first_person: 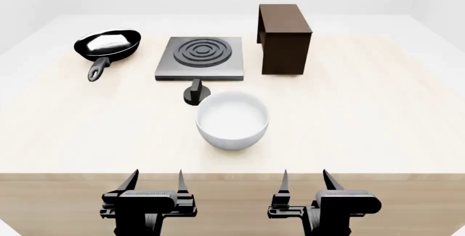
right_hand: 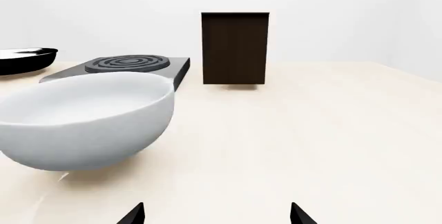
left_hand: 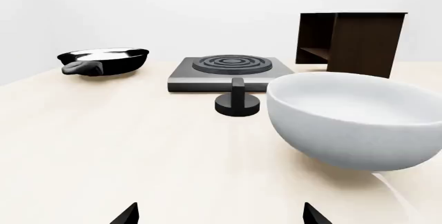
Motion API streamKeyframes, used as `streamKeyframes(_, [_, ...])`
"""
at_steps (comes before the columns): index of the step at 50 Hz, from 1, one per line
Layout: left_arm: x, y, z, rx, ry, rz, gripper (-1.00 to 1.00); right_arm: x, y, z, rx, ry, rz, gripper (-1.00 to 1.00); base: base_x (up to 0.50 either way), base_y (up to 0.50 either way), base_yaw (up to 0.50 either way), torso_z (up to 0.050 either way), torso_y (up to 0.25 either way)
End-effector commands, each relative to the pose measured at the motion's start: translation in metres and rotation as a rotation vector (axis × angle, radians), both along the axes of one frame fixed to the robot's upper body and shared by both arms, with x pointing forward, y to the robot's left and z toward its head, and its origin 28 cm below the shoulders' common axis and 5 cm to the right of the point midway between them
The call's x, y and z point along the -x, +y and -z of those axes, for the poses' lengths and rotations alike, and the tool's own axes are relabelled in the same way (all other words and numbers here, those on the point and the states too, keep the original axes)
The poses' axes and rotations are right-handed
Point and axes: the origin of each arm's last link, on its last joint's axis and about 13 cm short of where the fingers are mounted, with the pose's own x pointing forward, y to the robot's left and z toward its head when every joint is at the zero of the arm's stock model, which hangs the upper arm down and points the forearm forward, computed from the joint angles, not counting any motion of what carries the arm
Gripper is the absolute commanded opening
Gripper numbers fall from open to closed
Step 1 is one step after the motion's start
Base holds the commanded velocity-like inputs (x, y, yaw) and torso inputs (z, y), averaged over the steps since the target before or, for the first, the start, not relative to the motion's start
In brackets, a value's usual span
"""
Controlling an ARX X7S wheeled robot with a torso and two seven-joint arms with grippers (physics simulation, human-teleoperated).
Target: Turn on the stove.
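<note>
The pale wooden table [first_person: 378,121] stretches ahead of both grippers, which hang at its near edge. The dark brown box [first_person: 285,37] stands farthest off, ahead of the right gripper [first_person: 304,180] and slightly toward the centre; the left wrist view shows an open side with a shelf inside, and nothing visible on it. The stove [first_person: 200,57], a flat grey slab with ring coils, lies just beside the box, ahead of the left gripper [first_person: 154,178]. The white bowl [first_person: 232,119] sits nearest, ahead and between the two grippers; its inside looks plain white, with no contents to be seen. The black frying pan [first_person: 109,44] rests far ahead, outward of the left gripper, handle toward the robot, its inside glossy. The small black knob [first_person: 195,93] stands between stove and bowl, close to both. Both grippers have their fingers spread apart, holding nothing.
</note>
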Motion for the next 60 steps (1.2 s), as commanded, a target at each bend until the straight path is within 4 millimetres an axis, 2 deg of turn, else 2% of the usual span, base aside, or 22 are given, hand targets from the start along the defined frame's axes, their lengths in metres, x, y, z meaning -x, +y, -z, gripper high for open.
streamKeyframes(1, [0.0, 0.0, 0.0, 0.0, 0.0, 0.0, 1.0, 0.001, 0.0, 0.0, 0.0, 0.0, 0.0, 1.0, 0.0, 0.0, 0.0, 0.0, 0.0])
streamKeyframes(29, [-0.001, -0.001, 0.001, -0.027, 0.015, -0.01, 1.0, -0.001, -0.001, -0.001, -0.015, 0.016, 0.014, 1.0, 0.0, 0.0, 0.0, 0.0, 0.0])
streamKeyframes(30, [0.009, -0.002, 0.007, -0.009, 0.012, 0.008, 1.0, 0.062, 0.07, -0.01, 0.499, 0.202, -0.646, 1.0, 0.0, 0.0, 0.0, 0.0, 0.0])
streamKeyframes(31, [-0.001, -0.001, 0.001, -0.026, 0.015, -0.01, 1.0, -0.001, -0.001, -0.001, -0.007, 0.015, 0.031, 1.0, 0.0, 0.0, 0.0, 0.0, 0.0])
streamKeyframes(45, [-0.001, -0.001, 0.001, -0.042, -0.009, -0.084, 1.0, 0.0, 0.0, -0.001, 0.001, 0.0, 0.006, 1.0, 0.0, 0.0, 0.0, 0.0, 0.0])
streamKeyframes(53, [-0.001, -0.001, 0.001, -0.05, -0.022, -0.123, 1.0, -0.002, 0.0, -0.001, -0.012, 0.01, 0.016, 1.0, 0.0, 0.48, 0.0, 0.0, 0.0])
streamKeyframes(54, [-0.001, -0.001, 0.001, -0.025, 0.016, -0.008, 1.0, -0.002, 0.0, -0.001, -0.011, 0.009, 0.018, 1.0, 0.0, 0.5, 0.0, 0.0, 0.0])
streamKeyframes(60, [-0.001, -0.001, 0.001, -0.025, 0.016, -0.007, 1.0, -0.001, -0.001, -0.001, -0.017, 0.008, 0.016, 1.0, 0.0, 0.5, 0.0, 0.0, 0.0])
